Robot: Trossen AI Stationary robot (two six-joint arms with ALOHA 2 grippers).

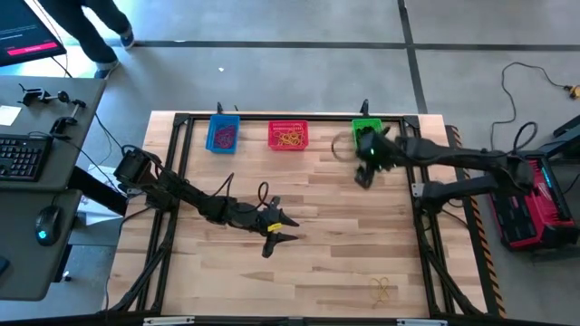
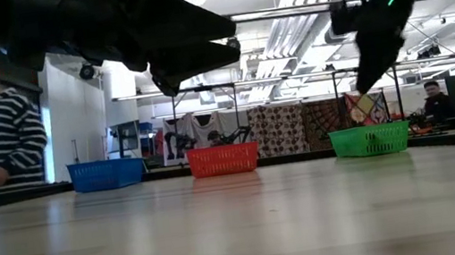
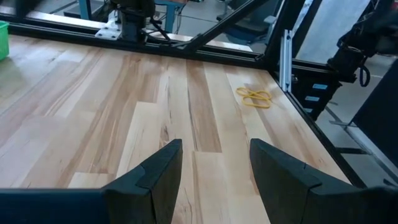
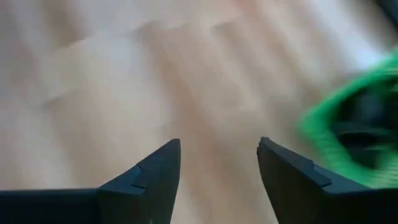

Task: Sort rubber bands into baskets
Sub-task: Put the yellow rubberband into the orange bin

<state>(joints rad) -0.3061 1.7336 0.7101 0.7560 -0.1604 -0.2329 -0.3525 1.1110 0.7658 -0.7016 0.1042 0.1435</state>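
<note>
I'm looking at three baskets along the far edge: a blue basket (image 1: 223, 134) on the left, a red basket (image 1: 288, 135) in the middle, a green basket (image 1: 365, 128) on the right. Yellow bands (image 1: 291, 139) are showing inside the red one, purplish bands (image 1: 224, 138) inside the blue. A yellow rubber band (image 1: 381, 289) is lying near the front right of the pale striped wood table (image 1: 308, 208). Both arms are showing black. A person (image 2: 1, 134) at far left is wearing a black-and-white striped top and an orange cap.
</note>
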